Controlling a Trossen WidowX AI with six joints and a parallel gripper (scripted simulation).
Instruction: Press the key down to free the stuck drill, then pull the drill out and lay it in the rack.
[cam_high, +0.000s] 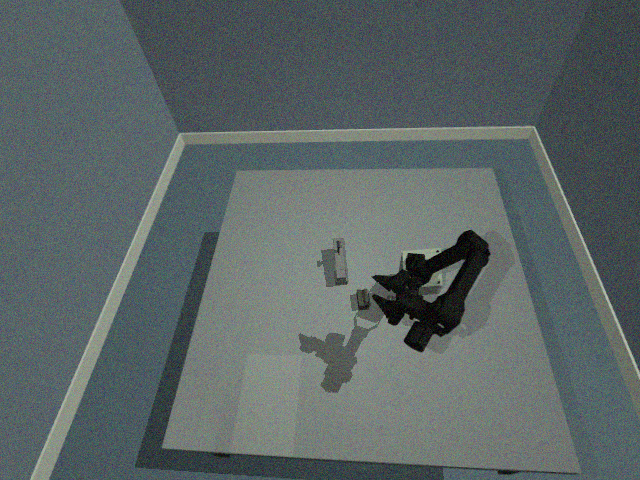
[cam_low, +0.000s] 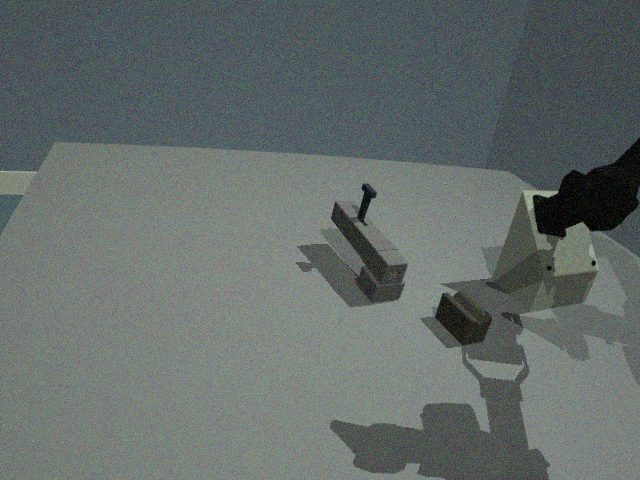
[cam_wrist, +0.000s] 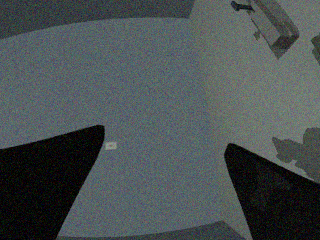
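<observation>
A long brownish block (cam_high: 340, 268) (cam_low: 382, 248) (cam_wrist: 270, 25) stands on the table. A black T-shaped key (cam_high: 338, 244) (cam_low: 366, 204) (cam_wrist: 242, 6) stands up out of a slot in its top, near its far end. I cannot make out the drill apart from the block. A small brown block (cam_high: 362, 299) (cam_low: 459, 320) with a groove along its top, which looks like the rack, lies nearer the arm and is empty. My gripper (cam_high: 372, 287) (cam_wrist: 167, 142) is open and empty, raised above the table to the right of both blocks in the top view.
A pale wedge-shaped box (cam_low: 574, 255) (cam_high: 438, 277) with black dots stands beneath and behind the gripper, partly hidden by the arm. The arm's shadow falls across the table (cam_high: 392, 413) (cam_low: 180, 361) near the small block.
</observation>
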